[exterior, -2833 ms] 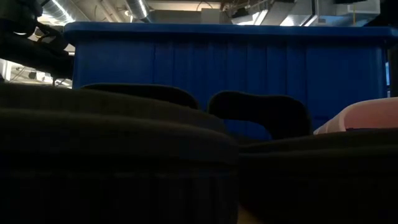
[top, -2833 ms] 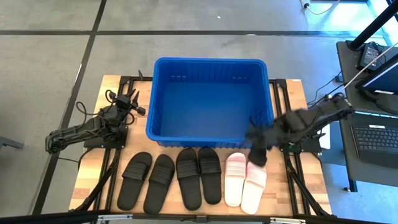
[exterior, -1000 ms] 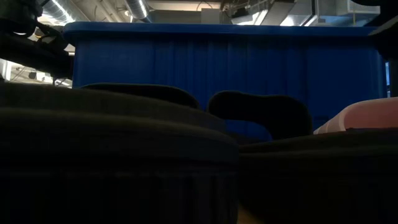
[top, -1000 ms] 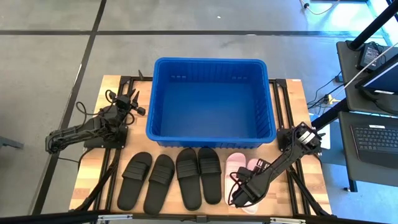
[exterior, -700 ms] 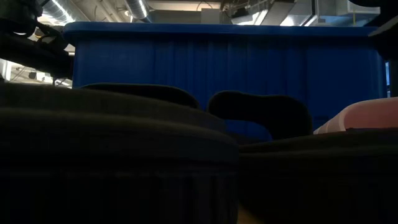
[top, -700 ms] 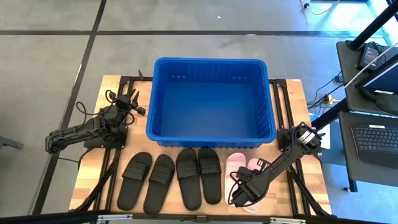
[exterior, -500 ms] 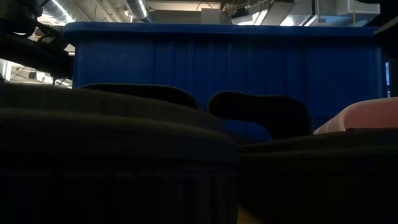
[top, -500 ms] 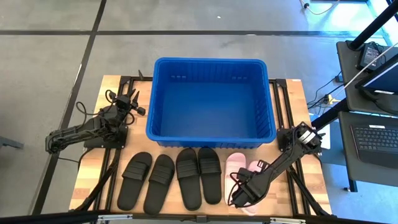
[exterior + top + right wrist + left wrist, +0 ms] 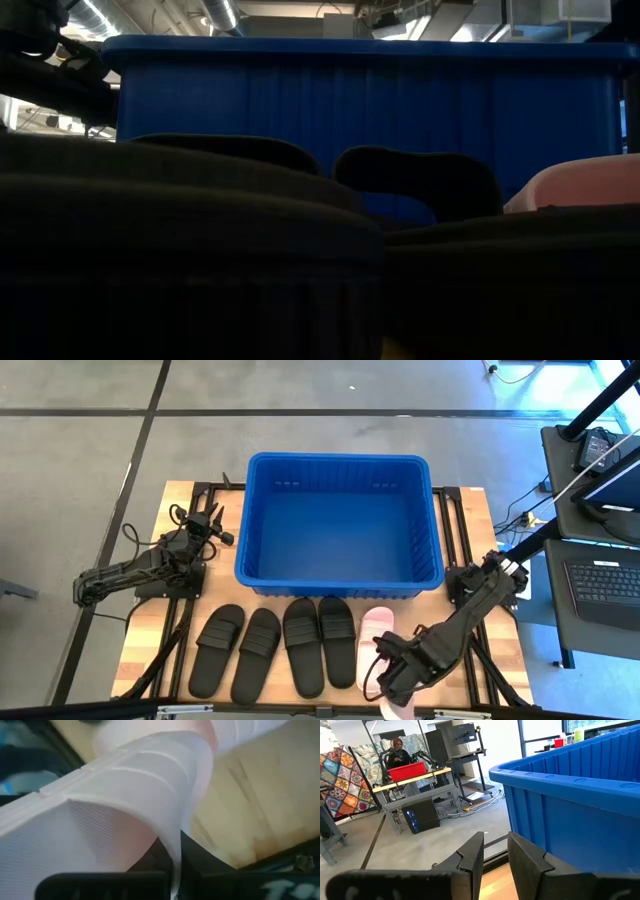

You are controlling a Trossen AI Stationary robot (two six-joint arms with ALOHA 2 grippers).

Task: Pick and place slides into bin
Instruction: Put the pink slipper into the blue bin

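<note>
Right fingers (image 9: 392, 685) clenching a pale slide's (image 9: 125, 810) strap at five o'clock; looking light, bendy, best gripped there. Left fingers (image 9: 492, 857) idling, slightly parted.

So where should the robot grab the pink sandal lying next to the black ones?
Probably the wide strap. On the pink sandal it arches over the flat sole, leaving a gap for one finger. Come down from above. The right gripper holds the other pink sandal by its strap like that.
</note>
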